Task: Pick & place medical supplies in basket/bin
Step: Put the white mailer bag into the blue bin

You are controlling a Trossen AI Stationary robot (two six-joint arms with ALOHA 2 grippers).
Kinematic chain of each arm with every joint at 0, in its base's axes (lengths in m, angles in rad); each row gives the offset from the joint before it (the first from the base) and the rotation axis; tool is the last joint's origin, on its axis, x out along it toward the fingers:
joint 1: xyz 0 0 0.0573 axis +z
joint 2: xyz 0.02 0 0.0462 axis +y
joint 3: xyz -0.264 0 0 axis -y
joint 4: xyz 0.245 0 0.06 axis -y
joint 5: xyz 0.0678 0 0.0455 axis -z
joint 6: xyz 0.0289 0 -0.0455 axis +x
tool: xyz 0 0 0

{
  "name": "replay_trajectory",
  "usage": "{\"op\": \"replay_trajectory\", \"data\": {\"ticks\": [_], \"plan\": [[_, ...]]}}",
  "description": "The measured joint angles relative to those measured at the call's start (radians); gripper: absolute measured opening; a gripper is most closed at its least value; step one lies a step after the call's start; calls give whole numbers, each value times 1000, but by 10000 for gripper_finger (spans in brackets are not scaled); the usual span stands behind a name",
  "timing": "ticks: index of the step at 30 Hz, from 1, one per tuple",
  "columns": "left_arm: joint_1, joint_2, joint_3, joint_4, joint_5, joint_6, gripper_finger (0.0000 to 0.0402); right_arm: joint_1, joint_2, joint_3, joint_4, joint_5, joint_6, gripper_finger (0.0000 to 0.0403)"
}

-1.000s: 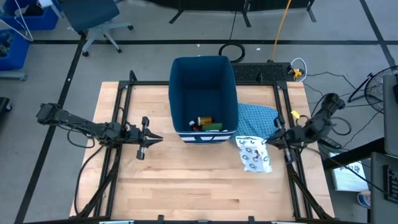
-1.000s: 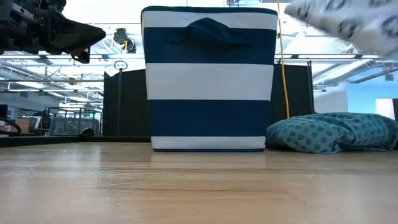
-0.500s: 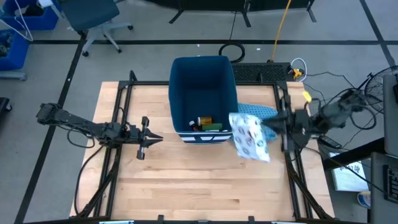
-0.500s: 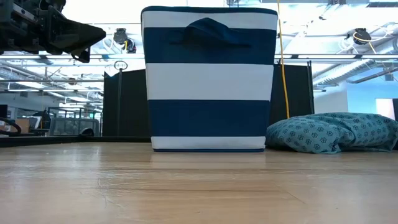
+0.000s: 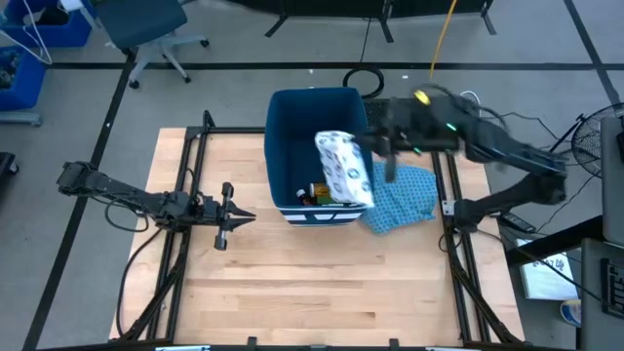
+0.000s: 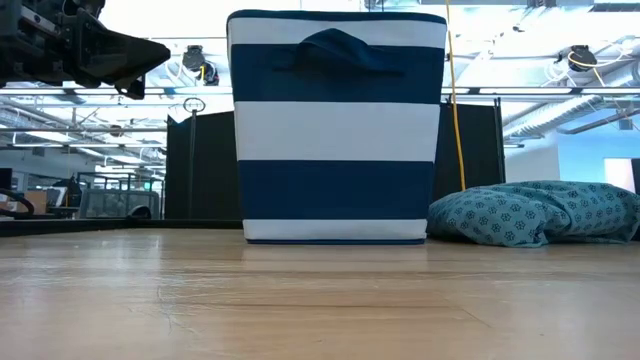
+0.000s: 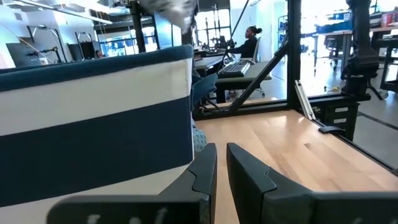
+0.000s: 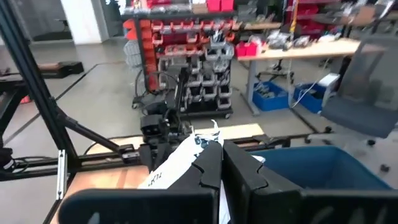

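Observation:
The deep dark-blue bin (image 5: 317, 117) with white stripes (image 6: 335, 130) stands at the table's far middle. Orange, green and red supplies (image 5: 324, 193) lie on its bottom. My right gripper (image 5: 382, 146) is above the bin's right rim, shut on the flat white blue-patterned packet (image 5: 343, 168), which hangs over the bin's opening. The packet also shows in the right wrist view (image 8: 177, 165). My left gripper (image 5: 232, 216) waits slightly open to the left of the bin, above the table, and its fingers (image 7: 205, 171) point at the bin's wall (image 7: 93, 118). My right gripper pinches the packet between its two fingers at one edge (image 8: 202, 152), coming from the table's right side. The packet is lifted clear and slants away from the fingers over the bin's open top, its free end (image 5: 359, 198) above the bin's near right corner.
A blue patterned cloth (image 5: 402, 195) lies bunched on the table right of the bin (image 6: 530, 212). Black frame rails (image 5: 190, 185) run along both sides of the table. Bare wood (image 5: 312, 283) stretches in front of the bin. A person (image 7: 249, 40) sits in the room beyond.
My right gripper has swung from the table's right edge up and toward the far left, ending over the bin's right rim, still shut on the packet. The packet has travelled with it from above the cloth to above the bin's opening, leaving the cloth uncovered.

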Motion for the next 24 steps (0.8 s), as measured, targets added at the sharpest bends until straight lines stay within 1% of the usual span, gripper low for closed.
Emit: {"op": "replay_trajectory", "data": {"ticks": [2,5,7,12,18,21,24], "plan": [[0,0,0,0,0,4,42,-75,66,40,6,-96,1,0],[0,0,0,-4,0,4,42,-157,158,76,38,-210,0,0],[0,0,0,-6,0,4,42,-193,208,80,57,-256,-13,0],[0,0,0,-7,0,4,42,-258,318,80,48,-263,-71,0],[0,0,0,-18,1,3,42,-322,440,80,53,-262,-83,0],[0,0,0,-19,1,3,42,-344,508,80,63,-263,-64,0],[0,0,0,-20,1,3,42,-356,574,80,67,-288,-61,0]]}}
